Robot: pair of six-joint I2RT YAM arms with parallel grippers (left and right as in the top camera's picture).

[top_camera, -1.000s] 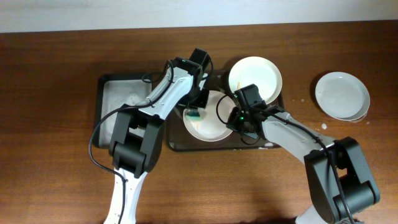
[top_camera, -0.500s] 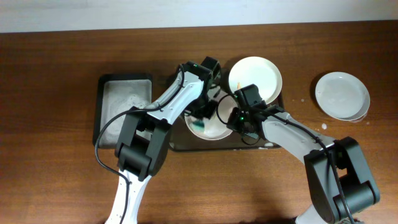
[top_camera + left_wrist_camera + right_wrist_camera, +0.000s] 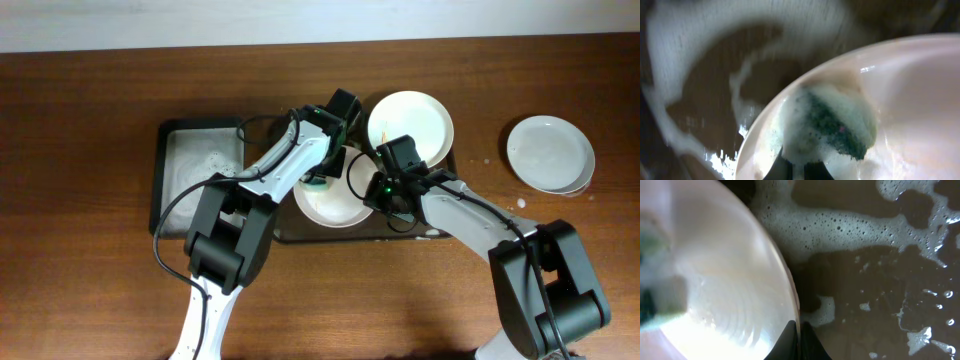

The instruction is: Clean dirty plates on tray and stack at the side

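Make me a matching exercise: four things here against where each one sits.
Things: 1 green foamy sponge; 2 round white plate with thin orange marks; 3 clean round white plate; 4 narrow dark rectangular tub.
Places: A on the wooden table, far right; B left of the large dark tray; C tray's back right corner; D pressed on the front white plate.
Pairs: 1-D, 2-C, 3-A, 4-B.

Green sponge [image 3: 827, 125], foamy tub [image 3: 190, 145], wooden table [image 3: 80, 250]
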